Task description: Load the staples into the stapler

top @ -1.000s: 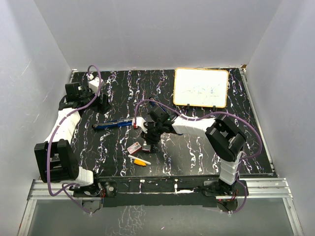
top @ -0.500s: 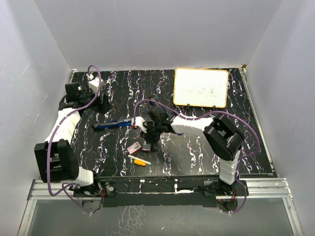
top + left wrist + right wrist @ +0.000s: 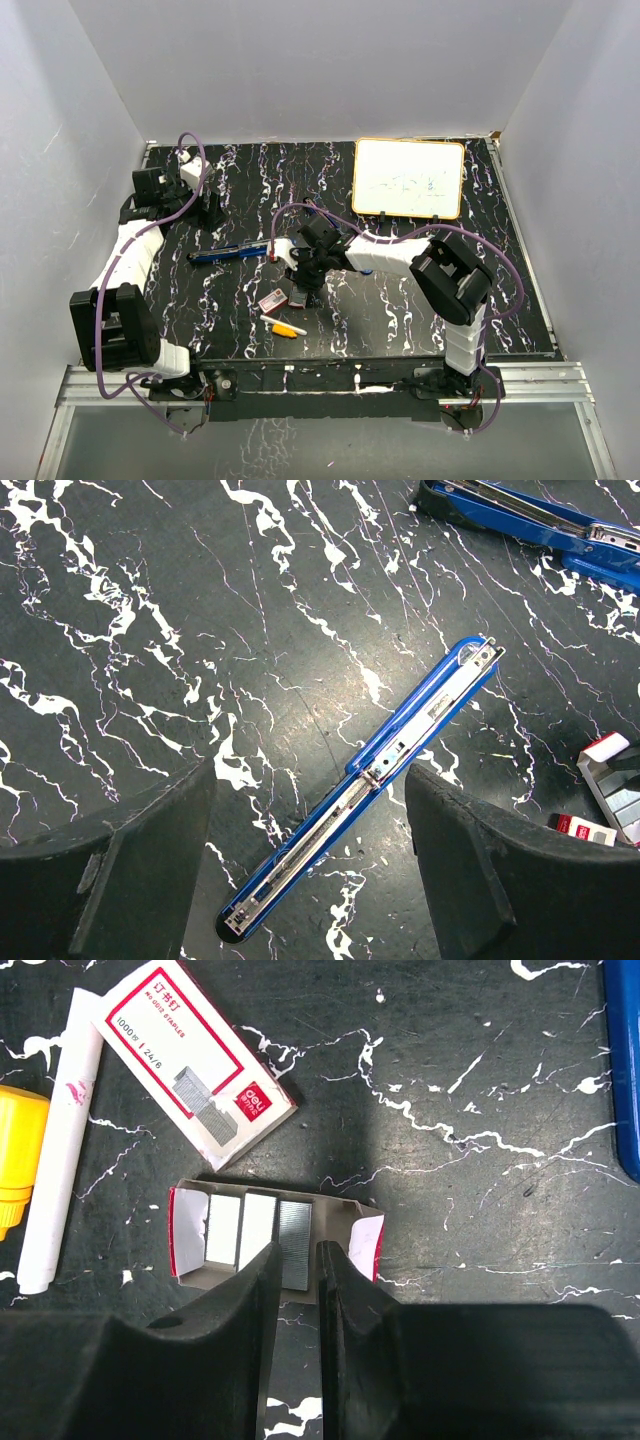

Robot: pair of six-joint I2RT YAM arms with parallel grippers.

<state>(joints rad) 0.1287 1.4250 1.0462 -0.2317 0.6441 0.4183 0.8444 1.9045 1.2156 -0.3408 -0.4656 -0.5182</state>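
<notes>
Near the worktop's (image 3: pixel 480 1080) front, the right claw (image 3: pixel 297 1260) straddles the end strip of the staples (image 3: pixel 294 1230) in their open box, nearly closed; whether it grips cannot be told. Farther left, the stapler (image 3: pixel 370 780) lies open, diagonal, beneath the left claw (image 3: pixel 310 790), spread wide.

Silvery staples (image 3: pixel 245 1238) are lying side by side in their opened red-and-white box (image 3: pixel 366 1244), centre frame; the blue stapler (image 3: pixel 368 780) is lying opened, diagonally.
</notes>
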